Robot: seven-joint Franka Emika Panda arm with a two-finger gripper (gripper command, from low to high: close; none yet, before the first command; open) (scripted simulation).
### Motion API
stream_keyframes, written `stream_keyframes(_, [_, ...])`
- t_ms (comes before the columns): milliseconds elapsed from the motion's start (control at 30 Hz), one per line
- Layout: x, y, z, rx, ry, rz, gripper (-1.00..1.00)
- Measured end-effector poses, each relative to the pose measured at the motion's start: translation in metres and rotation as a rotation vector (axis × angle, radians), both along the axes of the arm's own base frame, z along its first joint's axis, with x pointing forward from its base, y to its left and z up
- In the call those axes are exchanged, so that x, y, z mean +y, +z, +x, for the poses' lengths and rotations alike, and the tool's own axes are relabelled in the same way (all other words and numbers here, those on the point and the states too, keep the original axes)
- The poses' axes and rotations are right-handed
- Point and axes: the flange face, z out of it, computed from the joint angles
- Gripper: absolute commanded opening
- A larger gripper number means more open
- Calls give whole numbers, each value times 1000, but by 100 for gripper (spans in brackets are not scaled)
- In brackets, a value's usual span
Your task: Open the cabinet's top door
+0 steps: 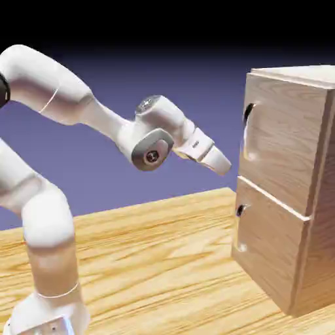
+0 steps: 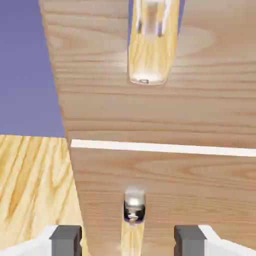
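Observation:
The light-brown wood-grain cabinet point(image 1: 288, 190) stands at the right of the exterior view. Its top door point(image 1: 278, 141) is shut, and a pale vertical bar handle point(image 1: 247, 134) runs along the door's left edge. My gripper point(image 1: 221, 161) hangs in the air a short way left of that handle's lower end, pointing at the cabinet and touching nothing. In the hand view the top door point(image 2: 150, 110) fills the upper half, with the lower end of its handle point(image 2: 148, 50) at the top. The grey fingertips point(image 2: 65, 240) stand wide apart, so the gripper point(image 2: 127, 244) is open and holds nothing.
Below a pale seam point(image 2: 160, 147) sits the shorter lower door point(image 1: 265, 252), whose handle point(image 2: 133, 210) shows between my fingertips. The wooden table point(image 1: 157, 262) stretches out left of the cabinet. The arm's base and shoulder point(image 1: 98, 111) rise from the lower left.

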Motion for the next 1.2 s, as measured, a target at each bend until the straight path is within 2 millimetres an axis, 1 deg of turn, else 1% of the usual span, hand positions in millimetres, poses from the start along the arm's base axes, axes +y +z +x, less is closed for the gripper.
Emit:
stream_keyframes(300, [-24, 20, -5, -37, -325, 352, 0])
stream_keyframes(600, [-37, 33, -13, -83, -606, 725, 0])
stream_keyframes(900, [-40, 38, -20, -129, -839, 1118, 0])
stream_keyframes(1200, [-33, 38, -22, -167, -1018, 1530, 0])
